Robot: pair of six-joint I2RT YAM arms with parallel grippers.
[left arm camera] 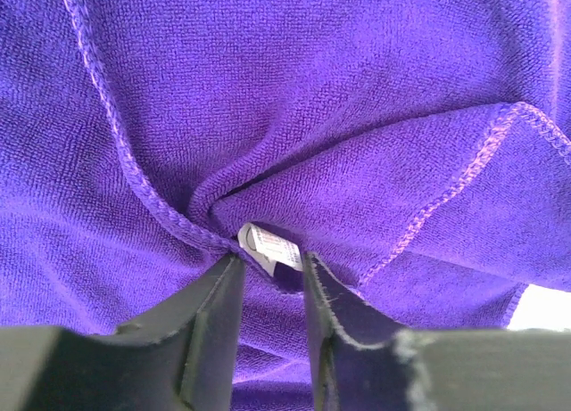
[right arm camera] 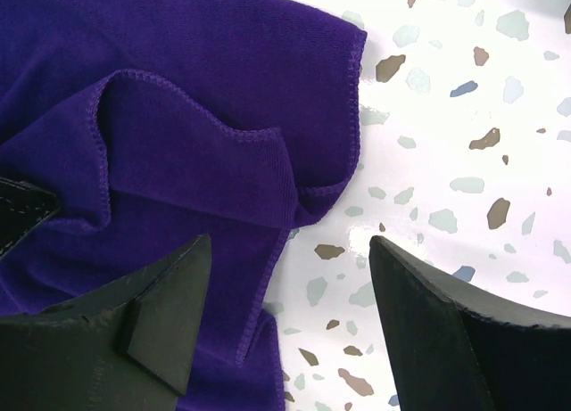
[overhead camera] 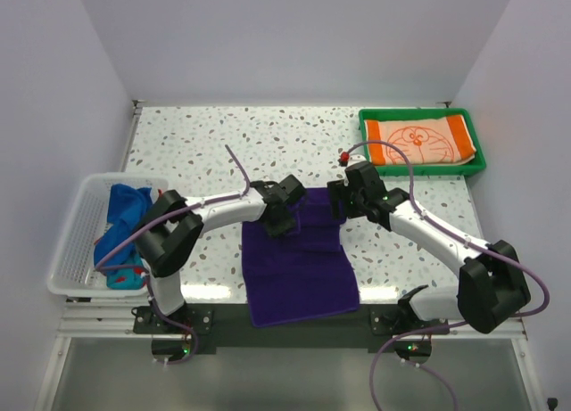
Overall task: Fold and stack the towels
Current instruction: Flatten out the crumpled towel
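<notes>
A dark purple towel (overhead camera: 299, 282) lies spread at the near middle of the table, its far part rumpled and partly folded over. My left gripper (overhead camera: 278, 222) is down on its far left part. In the left wrist view the jaws of this gripper (left arm camera: 272, 259) stand a little apart around a bunched fold of purple cloth (left arm camera: 312, 90), with a white label (left arm camera: 272, 246) at the tips. My right gripper (overhead camera: 339, 201) is open over the towel's far right corner (right arm camera: 178, 54); one finger is above cloth, the other above bare table. An orange-and-white towel (overhead camera: 419, 139) lies folded in the tray.
The green tray (overhead camera: 419, 168) stands at the back right. A white mesh basket (overhead camera: 76, 242) at the left edge holds a blue towel (overhead camera: 125, 210) and other cloth. The speckled table (overhead camera: 205, 143) stretches behind the arms, with walls on three sides.
</notes>
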